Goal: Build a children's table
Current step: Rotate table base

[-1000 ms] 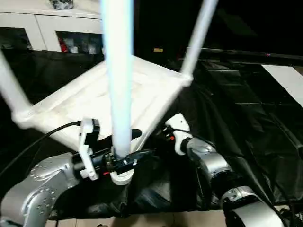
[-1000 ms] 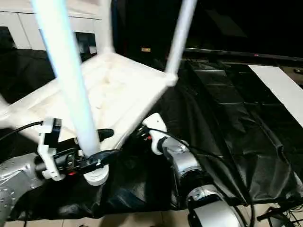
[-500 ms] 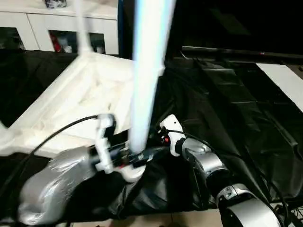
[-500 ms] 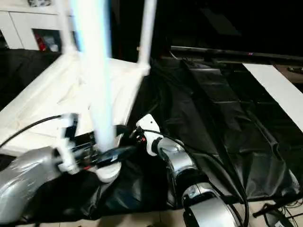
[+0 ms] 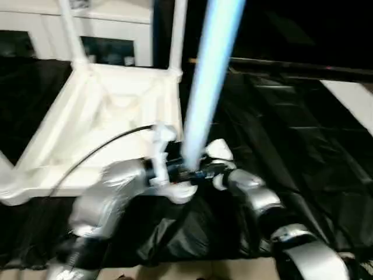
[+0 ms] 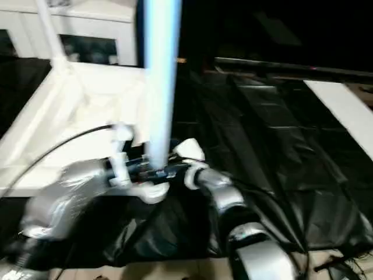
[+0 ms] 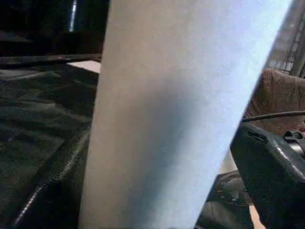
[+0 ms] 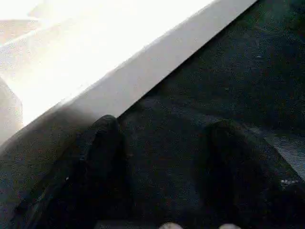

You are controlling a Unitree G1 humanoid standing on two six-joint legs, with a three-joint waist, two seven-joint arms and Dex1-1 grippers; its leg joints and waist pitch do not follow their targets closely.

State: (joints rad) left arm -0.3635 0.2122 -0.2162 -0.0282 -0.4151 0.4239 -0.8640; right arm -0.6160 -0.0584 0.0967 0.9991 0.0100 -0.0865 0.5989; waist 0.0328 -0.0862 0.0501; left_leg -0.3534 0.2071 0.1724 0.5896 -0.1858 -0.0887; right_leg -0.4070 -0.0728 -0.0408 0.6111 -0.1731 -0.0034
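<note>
So the children's table (image 5: 111, 116) is lying upside down on a black sheet (image 5: 303, 146), ribbed underside facing up, sitting over on the left half of the head views; two of its white legs (image 5: 176, 35) are standing up out of the far corner sockets, and another leg is poking up at the near left corner at the picture's edge. The fourth leg (image 5: 210, 87) is the big pale tube rising right in front of the camera, leaning a bit to the right at the top; its foot is sitting in the near right corner socket (image 5: 180, 192) of the tabletop.

The left gripper (image 5: 186, 174) is reaching in from the left with its black fingers (image 7: 271, 171) spread wide around the base of that leg, holding it just above the socket; in the left wrist view the leg is sitting right between them, with one finger showing just beside the tube. The right gripper (image 8: 157, 157) is sitting low just to the right of that same corner, fingers (image 8: 102, 157) standing fairly wide apart with nothing between them, pointing over the black sheet toward the white rim of the tabletop (image 8: 143, 71); not touching it as far as I can tell.

Behind the table there's a white cabinet (image 5: 111, 29) with glass doors; off to the right a white board (image 5: 352, 99) is lying on the sheet.
</note>
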